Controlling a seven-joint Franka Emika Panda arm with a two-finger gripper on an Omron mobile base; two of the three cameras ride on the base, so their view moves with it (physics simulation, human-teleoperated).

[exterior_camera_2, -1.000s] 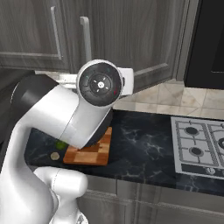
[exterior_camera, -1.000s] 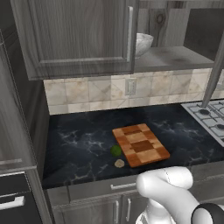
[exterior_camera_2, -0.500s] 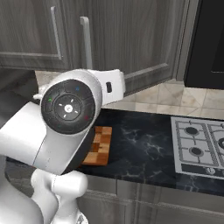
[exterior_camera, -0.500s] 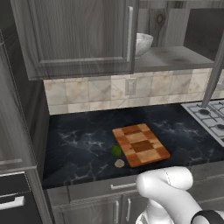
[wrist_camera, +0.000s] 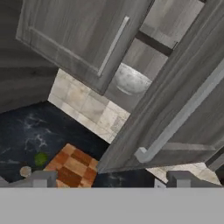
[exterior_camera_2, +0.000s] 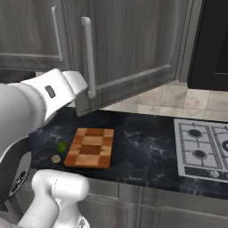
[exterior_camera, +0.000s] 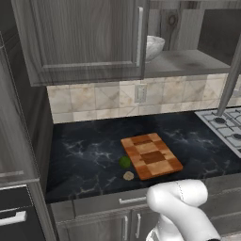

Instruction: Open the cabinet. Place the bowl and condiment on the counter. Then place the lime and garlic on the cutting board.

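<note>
With my two-finger gripper (wrist_camera: 105, 178) spread, I'd approach the speckled white-grey bowl (wrist_camera: 130, 80), upper centre, squarely past the open dark-grey woodgrain cabinet (wrist_camera: 183, 109) door.

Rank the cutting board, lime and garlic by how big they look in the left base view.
1. Cutting board, by far the largest.
2. Lime.
3. Garlic, only slightly smaller than the lime; they lie side by side on the counter, so nearness hardly skews it.
</note>
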